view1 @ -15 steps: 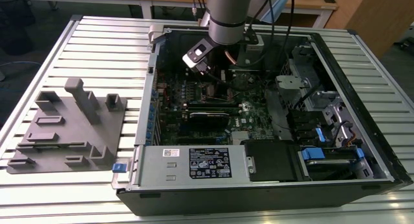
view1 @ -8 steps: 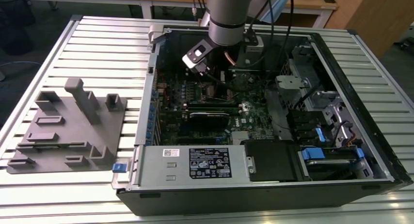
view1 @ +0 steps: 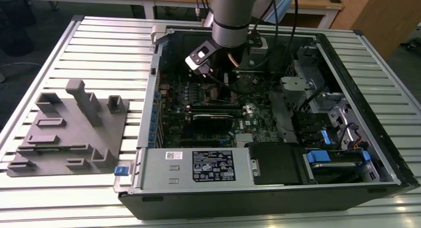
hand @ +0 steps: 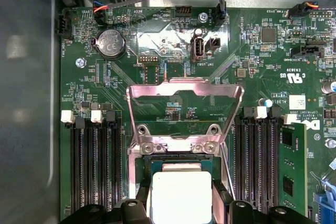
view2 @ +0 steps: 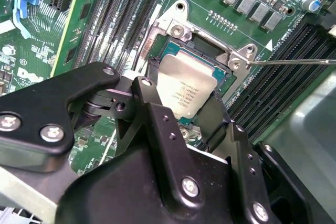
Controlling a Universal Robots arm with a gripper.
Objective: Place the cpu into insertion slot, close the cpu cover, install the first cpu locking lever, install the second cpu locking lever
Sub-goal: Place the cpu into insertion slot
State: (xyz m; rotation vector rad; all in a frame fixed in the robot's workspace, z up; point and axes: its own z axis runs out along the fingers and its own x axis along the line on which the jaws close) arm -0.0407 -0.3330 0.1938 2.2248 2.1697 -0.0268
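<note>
**Exterior view.** A grey robot arm (view1: 230, 20) reaches down into an open black tower computer case (view1: 263, 203). The case lies on its side on the ribbed aluminium bench (view1: 98, 45). A grey moulded fixture tray (view1: 72, 129) sits near the bench edge at the exterior view's left. The arm works over the far part of the green circuit board (view1: 197, 114).

**Second wrist view.** The black gripper (view2: 181, 98) has its fingers (view2: 152, 108) drawn in narrow on opposite edges of the cpu (view2: 186, 85). The cpu is a small flat square chip with a dull silver-grey metal top. It lies in or just over the insertion slot (view2: 210, 51), a small square socket with a dark centre and shiny metal rim. We cannot tell whether it is fully seated. A thin steel locking lever (view2: 294, 61) lies swung clear beside the slot.

**First wrist view.** The cpu (hand: 181, 195) sits between the fingers (hand: 134, 208) at the slot (hand: 181, 162). The cpu cover (hand: 184, 95), a thin square silver metal frame with a window cut out, stands raised open behind it, so we judge the placing step to be in hand.

To do this step well, we would:
- keep the chip level and its edges parallel to the slot's rim;
- lower it straight, with no sideways push;
- let go only once it rests flat.

We judge the slot's contacts to be delicate, so tilt or force is the main risk.
</note>
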